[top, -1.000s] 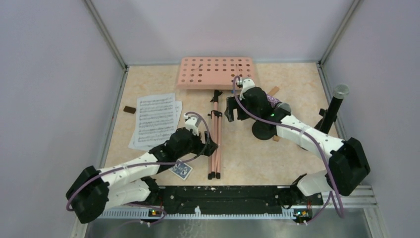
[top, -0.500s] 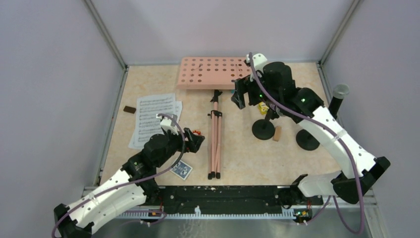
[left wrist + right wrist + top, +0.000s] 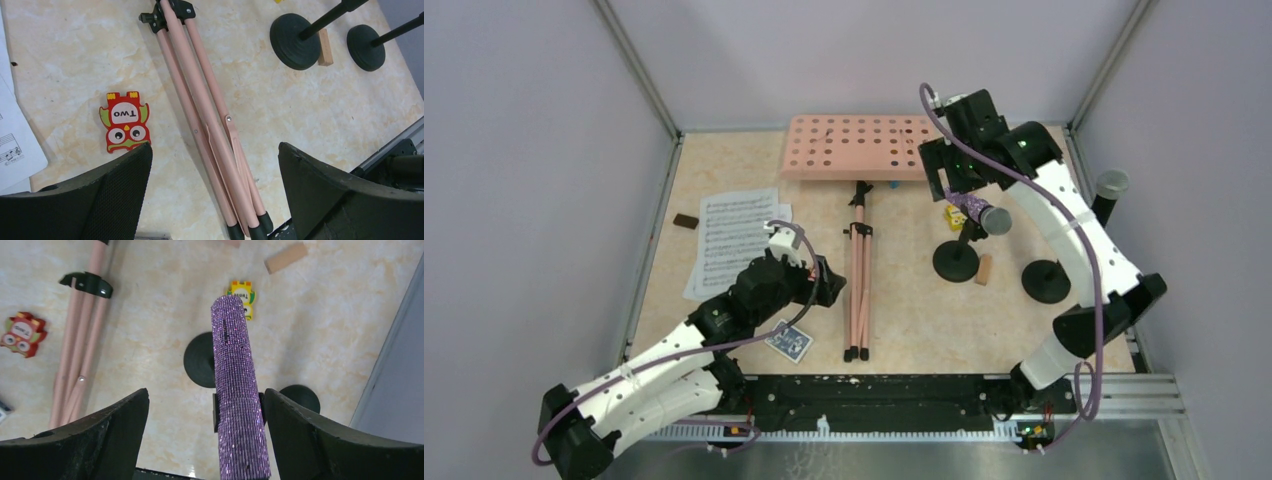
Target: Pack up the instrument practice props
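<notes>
The salmon-pink perforated music rack lies flat at the back, its folded tripod legs pointing toward me. White sheet-music pages lie at the left. My left gripper hovers open just left of the legs; in the left wrist view the legs run between its wide fingers. My right gripper hangs open over the purple-glitter microphone, which sits tilted in its mic holder. The microphone stands between the jaws, nearer the right finger. The black grey-headed microphone stands in the other holder.
A red owl toy lies beside the tripod legs. The blue card pack sits near the front edge. A yellow toy and a wooden block lie around the holder bases. A small dark block sits at far left. Walls enclose the table.
My right gripper has swung from near the table's middle back and to the right, baring the purple microphone it now hangs over. My left gripper has drawn slightly left, off the tripod legs.
</notes>
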You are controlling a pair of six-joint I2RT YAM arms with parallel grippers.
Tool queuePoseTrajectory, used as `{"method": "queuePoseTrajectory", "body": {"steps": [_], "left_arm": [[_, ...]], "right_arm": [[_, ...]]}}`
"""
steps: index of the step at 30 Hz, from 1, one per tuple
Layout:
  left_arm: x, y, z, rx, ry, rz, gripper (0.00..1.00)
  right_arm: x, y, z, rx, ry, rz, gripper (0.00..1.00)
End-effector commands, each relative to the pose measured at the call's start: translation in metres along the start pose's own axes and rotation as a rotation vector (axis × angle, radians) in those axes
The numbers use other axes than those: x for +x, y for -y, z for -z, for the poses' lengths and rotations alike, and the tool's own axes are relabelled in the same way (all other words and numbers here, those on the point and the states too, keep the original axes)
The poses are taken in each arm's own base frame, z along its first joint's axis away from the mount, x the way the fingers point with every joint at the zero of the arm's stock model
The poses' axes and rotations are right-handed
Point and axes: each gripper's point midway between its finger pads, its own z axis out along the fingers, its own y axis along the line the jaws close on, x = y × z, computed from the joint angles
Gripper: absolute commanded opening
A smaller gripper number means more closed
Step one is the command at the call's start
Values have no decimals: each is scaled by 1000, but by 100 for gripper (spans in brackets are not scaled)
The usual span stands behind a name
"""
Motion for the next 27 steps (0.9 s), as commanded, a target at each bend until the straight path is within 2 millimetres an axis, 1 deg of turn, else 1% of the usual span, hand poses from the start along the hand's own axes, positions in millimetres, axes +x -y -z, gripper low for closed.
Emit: {"method": "queuePoseTrajectory", "body": {"steps": [1,6,10,15,18,21,23,26,27], "left_arm": [[-20,22,2,78,35,16,99],[-15,20,4,84,31,19,99],[-11,19,4,86,32,29,99],[-7,20,2,96,18,30,99],[-5,21,1,98,7,29,99],[-3,21,0,102,1,32,99],[-2,21,-1,105,0,37,99],[-2,22,-1,109,1,42,99],[-1,22,-1,110,-1,42,99]], "right_arm": [[29,12,-21,55,-173,-15,84],[40,16,-34,65,-232,-18,84],[56,24,-39,108,-287,-11,84],[79,26,-36,127,-352,-14,84],[83,29,-29,135,-352,-18,83],[86,31,-23,140,-345,-20,78],[87,32,-23,140,-348,-17,73],[89,32,-24,141,-355,-11,61],[89,31,-24,139,-356,-11,55]]}}
